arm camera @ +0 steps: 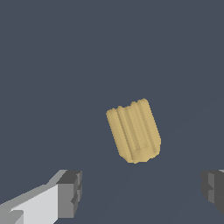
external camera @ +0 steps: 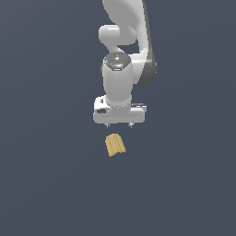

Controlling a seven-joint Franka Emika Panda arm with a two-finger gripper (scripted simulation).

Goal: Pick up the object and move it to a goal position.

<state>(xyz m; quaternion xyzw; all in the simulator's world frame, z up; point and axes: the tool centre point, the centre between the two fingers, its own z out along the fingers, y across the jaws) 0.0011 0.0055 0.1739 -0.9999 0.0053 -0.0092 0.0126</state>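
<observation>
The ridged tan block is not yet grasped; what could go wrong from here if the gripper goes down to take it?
1. The ridged tan block lies skewed to the open gripper, so closing fingers may twist it.
2. In the wrist view the block sits off the line between the fingers; a straight descent might miss it.
3. Its rounded end and ridges may let it slip.
</observation>
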